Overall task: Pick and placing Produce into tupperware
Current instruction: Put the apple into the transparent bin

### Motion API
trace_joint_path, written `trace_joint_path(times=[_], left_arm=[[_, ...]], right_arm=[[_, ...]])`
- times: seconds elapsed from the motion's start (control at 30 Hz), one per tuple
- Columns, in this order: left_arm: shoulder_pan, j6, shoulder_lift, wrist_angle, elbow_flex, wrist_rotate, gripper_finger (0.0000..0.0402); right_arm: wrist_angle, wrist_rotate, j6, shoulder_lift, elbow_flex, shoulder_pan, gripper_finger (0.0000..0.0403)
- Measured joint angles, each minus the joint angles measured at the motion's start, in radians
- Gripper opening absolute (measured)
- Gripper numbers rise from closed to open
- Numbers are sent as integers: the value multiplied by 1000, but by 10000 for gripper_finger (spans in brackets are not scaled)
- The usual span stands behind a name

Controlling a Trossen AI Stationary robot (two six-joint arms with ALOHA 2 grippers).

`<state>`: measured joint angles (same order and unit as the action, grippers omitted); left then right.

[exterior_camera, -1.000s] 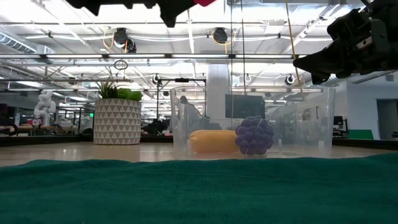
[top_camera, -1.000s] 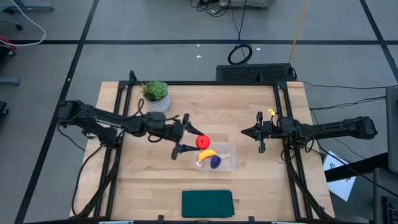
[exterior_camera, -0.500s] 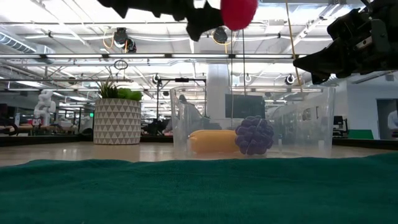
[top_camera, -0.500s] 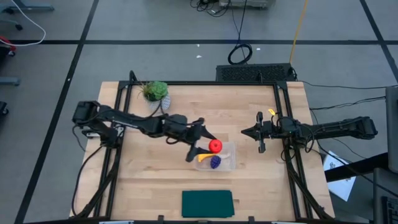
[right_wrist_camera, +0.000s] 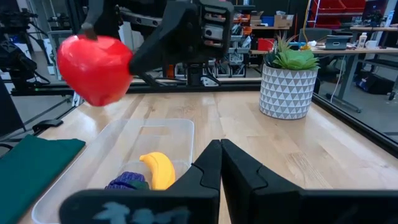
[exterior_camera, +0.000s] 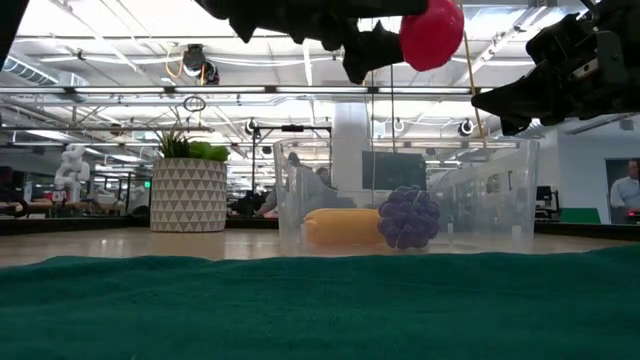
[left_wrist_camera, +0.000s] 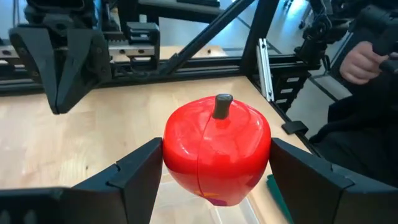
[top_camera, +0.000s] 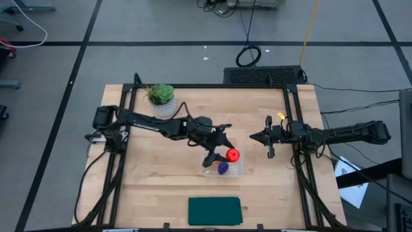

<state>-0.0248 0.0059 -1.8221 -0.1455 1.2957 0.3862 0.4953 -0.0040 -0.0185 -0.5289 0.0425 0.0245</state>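
Potted plant [top_camera: 161, 95] stands at the table's far left corner. Left gripper [top_camera: 224, 154] is reached out over the tupperware [top_camera: 237, 169], fingers [left_wrist_camera: 134, 174] clamped either side of the red fruit [top_camera: 232, 155], holding it in the air above the container's far end. Banana [exterior_camera: 342, 227] and grape bunch [exterior_camera: 408, 217] lie inside the tupperware, side by side. Right gripper [top_camera: 268, 145] hangs near the table's right edge, fingers closed together, holding nothing. Green mat [top_camera: 214, 211] lies at the near edge.
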Motion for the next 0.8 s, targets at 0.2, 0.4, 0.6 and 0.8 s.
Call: trace_joint_path(times=[0.2, 0.4, 0.6, 0.8], left_arm=[[4, 13, -20, 135, 39, 6, 275], [3, 16, -19, 289, 44, 2, 275], [-3, 17, -19, 412, 44, -3, 275], [-33, 46, -19, 490, 44, -10, 275]], right_arm=[[-1, 0, 0, 0, 0, 0, 0], [-7, 0, 0, 0, 0, 0, 0], [-7, 0, 0, 0, 0, 0, 0], [-7, 0, 0, 0, 0, 0, 0]])
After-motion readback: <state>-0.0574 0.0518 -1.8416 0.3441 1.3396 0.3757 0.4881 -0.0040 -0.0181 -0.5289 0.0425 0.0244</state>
